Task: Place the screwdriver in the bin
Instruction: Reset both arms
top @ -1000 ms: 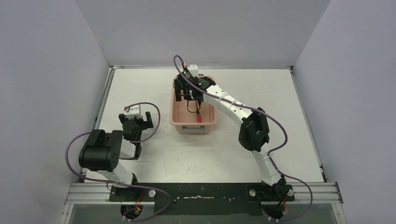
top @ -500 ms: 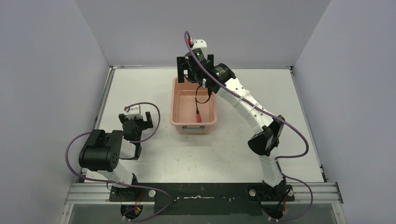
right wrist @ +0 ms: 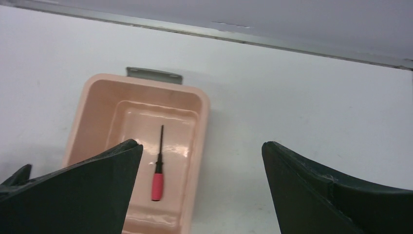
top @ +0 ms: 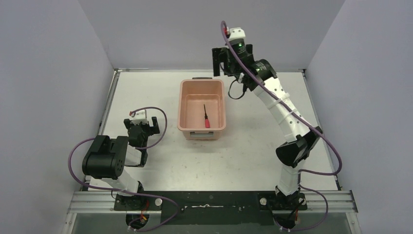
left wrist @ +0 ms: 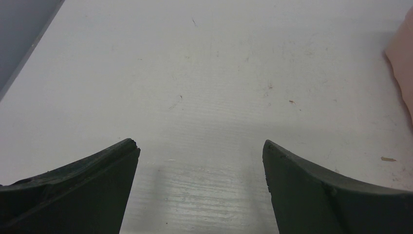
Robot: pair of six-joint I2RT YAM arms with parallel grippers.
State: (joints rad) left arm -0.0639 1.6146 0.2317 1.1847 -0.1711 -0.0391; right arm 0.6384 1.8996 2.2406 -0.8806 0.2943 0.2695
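The screwdriver (top: 206, 117), red handle and thin dark shaft, lies flat on the floor of the salmon-pink bin (top: 189, 105), handle toward the near end. The right wrist view shows it too (right wrist: 157, 171), inside the bin (right wrist: 87, 117). My right gripper (top: 225, 61) is open and empty, raised high above the table beyond the bin's far right corner. My left gripper (top: 142, 123) is open and empty, low over the table left of the bin; in its own view (left wrist: 199, 146) only bare table lies between the fingers.
Grey walls stand on three sides of the white table (top: 272, 97). A dark handle clip (right wrist: 154, 75) sits at the bin's far short end. A corner of the bin (left wrist: 402, 53) shows at the right edge of the left wrist view.
My right gripper has lifted out of the bin and swung up and to the right, leaving the screwdriver lying in the bin. The left arm has not moved.
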